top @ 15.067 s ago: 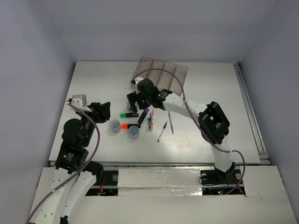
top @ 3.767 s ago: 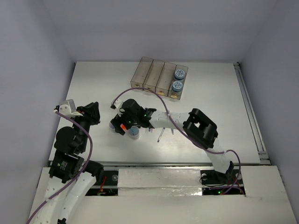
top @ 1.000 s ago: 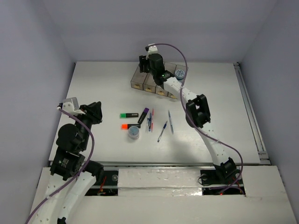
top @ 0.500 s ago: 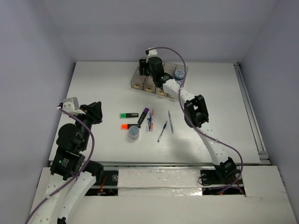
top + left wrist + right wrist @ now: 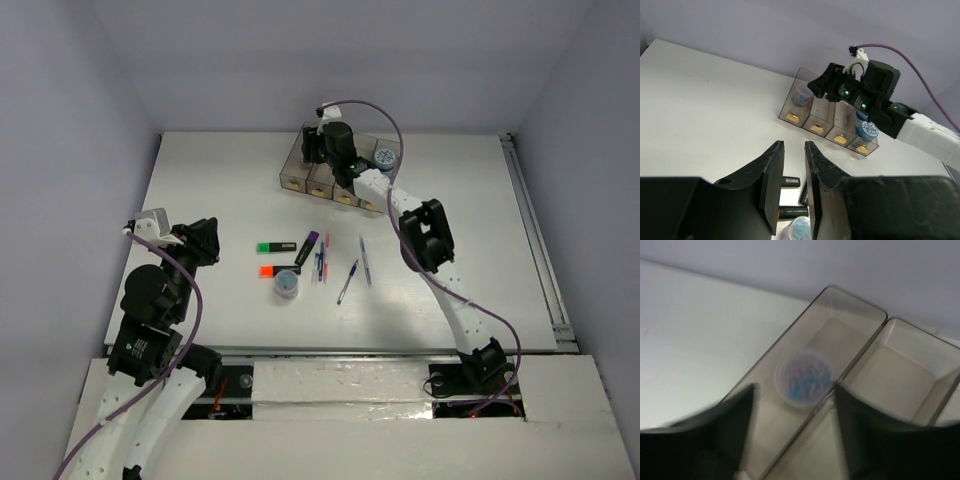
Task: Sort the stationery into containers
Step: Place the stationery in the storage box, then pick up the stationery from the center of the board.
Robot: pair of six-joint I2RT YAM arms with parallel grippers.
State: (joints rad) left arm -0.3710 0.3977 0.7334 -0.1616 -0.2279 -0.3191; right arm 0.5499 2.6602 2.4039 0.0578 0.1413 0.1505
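Moved since a few seconds ago: my right arm was low over the middle of the table [image 5: 200,180] then, and now it reaches to the far side, over the containers [image 5: 821,116]. One of the two rolls that lay by the highlighters earlier is gone from that spot.

My right end effector [image 5: 794,392] hangs above the leftmost bin [image 5: 789,104]. Its two fingers are spread wide with nothing between them. Under them a round roll [image 5: 804,377] lies flat on the floor of that bin, about midway along it. In the rightmost bin sit two more rolls.

My left end effector [image 5: 793,147] hangs near the left side of the table, well apart from all the things. Its fingers stand a little way apart and pinch nothing.

Out on the middle of the table are a last roll [image 5: 287,283], a green highlighter [image 5: 275,246], an orange highlighter [image 5: 268,270] just beside that roll, a purple highlighter [image 5: 307,246], and some thin pens [image 5: 347,282] lying close together to the right of them.
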